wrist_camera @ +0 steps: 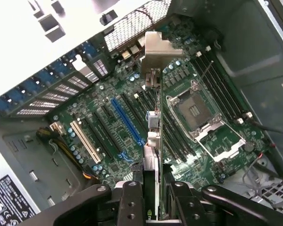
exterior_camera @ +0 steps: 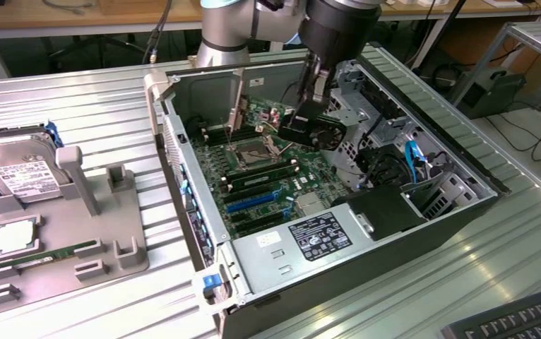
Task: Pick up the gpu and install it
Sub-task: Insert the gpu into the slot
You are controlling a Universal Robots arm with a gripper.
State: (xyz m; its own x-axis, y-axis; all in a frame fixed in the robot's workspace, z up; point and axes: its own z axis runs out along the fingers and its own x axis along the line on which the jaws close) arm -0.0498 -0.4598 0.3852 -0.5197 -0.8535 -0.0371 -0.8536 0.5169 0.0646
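pickup looks done: hand [wrist_camera: 153,190] grips the gpu [wrist_camera: 152,80] with jaws partway closed, edge-on above the motherboard [wrist_camera: 108,139] inside the case [exterior_camera: 171,141], seating it looks not done yet.

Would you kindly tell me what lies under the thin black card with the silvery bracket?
A green motherboard lies beneath the black card in the gripper: a blue slot on one side, a metal processor socket on the other. The strip directly below is covered.
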